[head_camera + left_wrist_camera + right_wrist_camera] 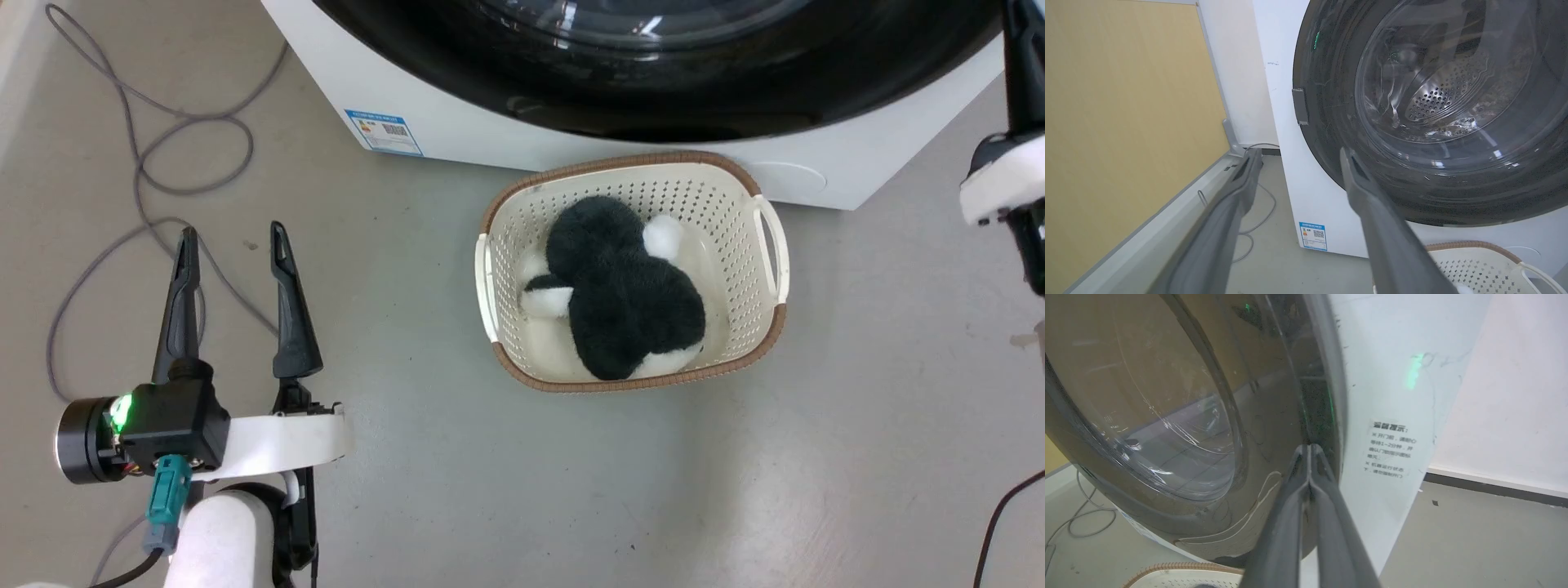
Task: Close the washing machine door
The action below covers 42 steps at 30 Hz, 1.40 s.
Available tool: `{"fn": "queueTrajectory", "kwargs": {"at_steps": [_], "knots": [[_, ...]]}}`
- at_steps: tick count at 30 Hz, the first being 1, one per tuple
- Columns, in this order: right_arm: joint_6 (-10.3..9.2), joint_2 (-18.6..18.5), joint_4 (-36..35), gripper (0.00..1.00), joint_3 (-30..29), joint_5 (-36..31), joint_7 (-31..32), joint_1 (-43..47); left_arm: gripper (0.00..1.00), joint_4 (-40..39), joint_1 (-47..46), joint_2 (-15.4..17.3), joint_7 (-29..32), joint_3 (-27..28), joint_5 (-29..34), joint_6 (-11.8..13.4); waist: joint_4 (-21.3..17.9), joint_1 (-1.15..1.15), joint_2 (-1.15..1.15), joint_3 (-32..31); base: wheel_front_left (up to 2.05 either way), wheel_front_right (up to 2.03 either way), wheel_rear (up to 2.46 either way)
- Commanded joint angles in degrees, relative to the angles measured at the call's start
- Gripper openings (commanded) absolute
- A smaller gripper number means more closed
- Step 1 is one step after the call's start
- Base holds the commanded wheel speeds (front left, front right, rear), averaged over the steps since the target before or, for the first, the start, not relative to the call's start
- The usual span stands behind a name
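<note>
Blue label [383,131] on washing machine [461,135]

Glossy black-rimmed washing machine door [1323,122], glass bulging, flat against white washing machine [1296,192]

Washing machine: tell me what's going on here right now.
The right gripper, fingers shut together, has its tips at the black rim of the washing machine door. The door looks flush or nearly flush with the white washing machine. The left gripper hangs open over the floor, holding nothing. A cream basket with a plush toy sits in front.
</note>
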Motion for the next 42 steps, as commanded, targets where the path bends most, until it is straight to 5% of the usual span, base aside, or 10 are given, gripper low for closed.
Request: {"fn": "queueTrajectory", "kwargs": {"at_steps": [1, 13, 28, 29, 30, 31, 42], "knots": [[-0.06, 0.08, 0.76, 0.0, -0.57, -0.59, -0.26, -1.67, 1.0, -0.32, -0.98, -0.28, -0.24, 0.06, 0.06, 0.26, 0.02, -0.01, 0.0, 0.37, 0.0, 0.0, 0.0], [-0.06, 2.29, -1.33, 0.0, -2.75, -3.64, -0.26, -0.29, 1.0, 0.52, -0.16, -0.56, -0.24, 0.67, 0.0, 0.56, -0.36, -0.01, 0.0, -1.48, 0.0, 0.0, 0.0], [-0.06, 10.0, -25.36, 0.0, -4.09, -8.21, -0.26, 22.29, 1.0, 4.04, 5.65, 0.06, -0.24, 1.64, 0.94, -0.41, -5.15, -0.01, 0.0, -14.69, 0.0, 0.0, 0.0], [-0.06, 10.65, -26.04, 0.05, -4.09, -8.21, -0.26, 23.86, 1.0, 4.23, 6.21, 0.12, -0.24, 1.7, 0.95, -0.44, -5.41, -0.01, 0.0, -15.44, 0.0, 0.0, 0.0], [-0.06, 11.07, -26.59, 0.4, -3.92, -8.35, -0.26, 25.28, 1.0, 4.44, 6.75, 0.19, -0.24, 1.73, 0.95, -0.51, -5.64, -0.01, 0.0, -16.17, 0.0, 0.0, 0.0], [-0.06, 11.5, -27.0, 1.0, -3.98, -8.43, -0.26, 26.69, 1.0, 4.67, 7.28, 0.25, -0.24, 1.76, 0.96, -0.57, -5.82, -0.01, 0.0, -16.9, 0.0, 0.0, 0.0], [-0.06, 15.13, -30.8, 1.0, -5.62, -8.68, -0.26, 39.66, 1.0, 6.1, 11.82, 0.94, -0.24, 1.56, 0.77, -1.64, -6.74, -0.01, 0.0, -22.22, 0.0, 0.0, 0.0]]}}
